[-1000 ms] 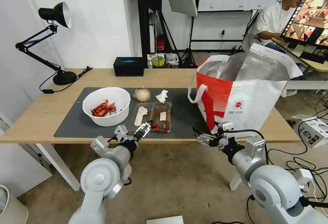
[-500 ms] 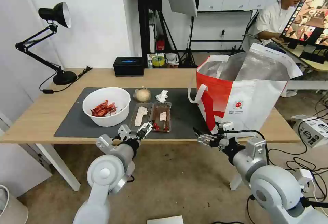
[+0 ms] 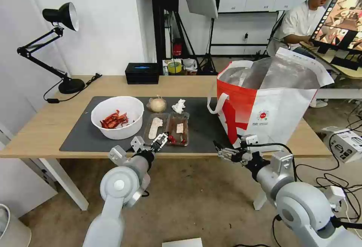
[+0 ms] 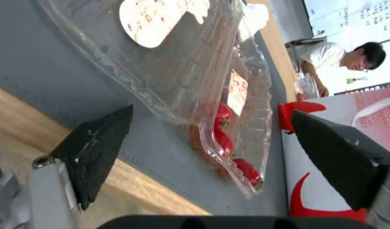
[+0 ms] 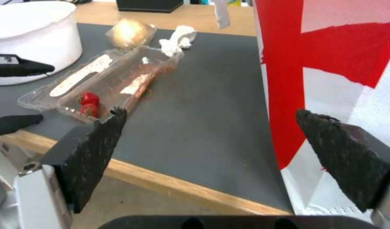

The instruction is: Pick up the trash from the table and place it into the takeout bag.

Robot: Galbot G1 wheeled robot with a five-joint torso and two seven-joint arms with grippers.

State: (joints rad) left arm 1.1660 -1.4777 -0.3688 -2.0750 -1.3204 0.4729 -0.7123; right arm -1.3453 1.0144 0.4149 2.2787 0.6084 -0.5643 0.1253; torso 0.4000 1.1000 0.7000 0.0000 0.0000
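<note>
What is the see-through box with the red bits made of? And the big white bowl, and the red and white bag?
The tray looks like thin clear plastic: glossy, and the mat shows through it. The bowl seems matte white plastic or foam; hard to tell which. The takeout bag looks like soft fabric, with crinkly silver foil inside.

You have four pieces of trash on the dark grey mat [image 3: 86, 134]: one white round bowl [image 3: 117, 117] holding red shell scraps, one clear hinged plastic tray [image 3: 167, 128] with its two halves lying open, one crumpled white tissue [image 3: 179, 106] and one bagged beige lump [image 3: 156, 104]. You see three red bits [image 4: 223, 127] in the tray. There is one takeout bag [image 3: 269, 102], one black box [image 3: 142, 73], one desk lamp [image 3: 56, 43], one table [image 3: 181, 85] and two grippers.
</note>
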